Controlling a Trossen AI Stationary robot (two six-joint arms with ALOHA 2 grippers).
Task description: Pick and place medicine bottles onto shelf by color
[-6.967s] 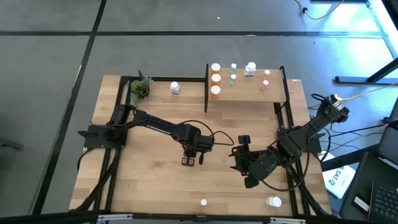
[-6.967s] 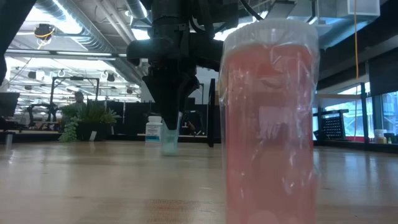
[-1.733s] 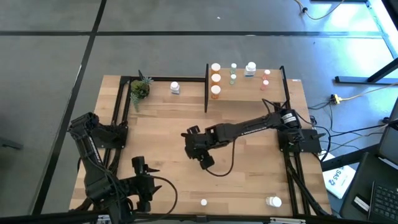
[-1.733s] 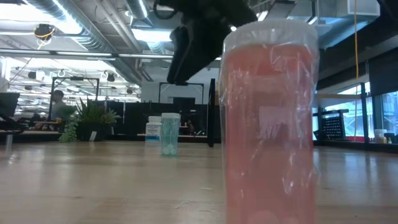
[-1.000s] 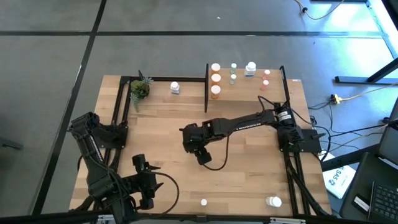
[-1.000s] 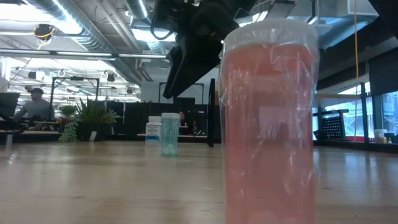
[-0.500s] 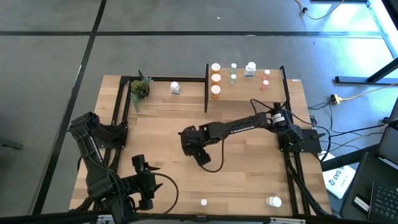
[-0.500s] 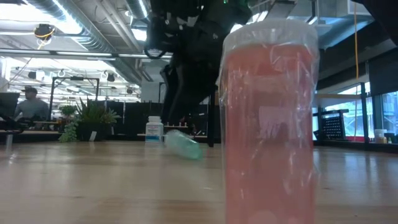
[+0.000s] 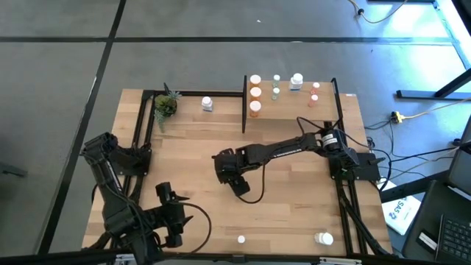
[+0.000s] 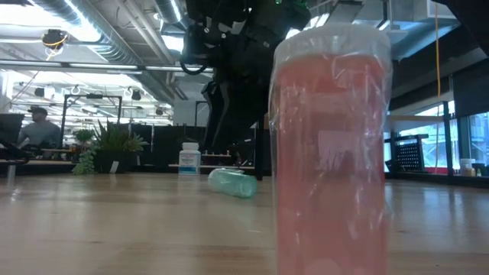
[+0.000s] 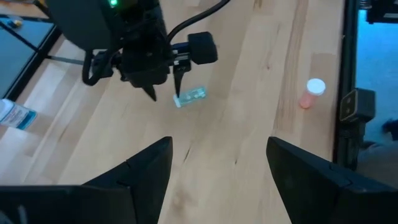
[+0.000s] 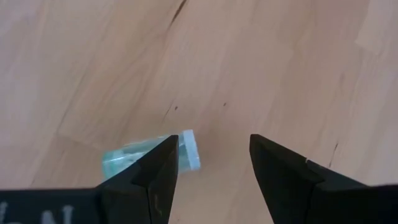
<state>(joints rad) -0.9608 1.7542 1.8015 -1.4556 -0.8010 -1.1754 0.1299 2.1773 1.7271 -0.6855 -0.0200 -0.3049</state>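
The right gripper (image 12: pixel 208 163) hangs over mid-table with its dark fingers parted and nothing between them. Just beside one finger, a small pale-green bottle with a white cap (image 12: pixel 149 154) lies tipped on its side on the wooden tabletop (image 9: pixel 294 213) (clear of both fingers). The raised light-wood shelf (image 9: pixel 291 109) stands well apart at the far edge. The left gripper (image 11: pixel 219 163) waits at the near-left corner, spread open and empty.
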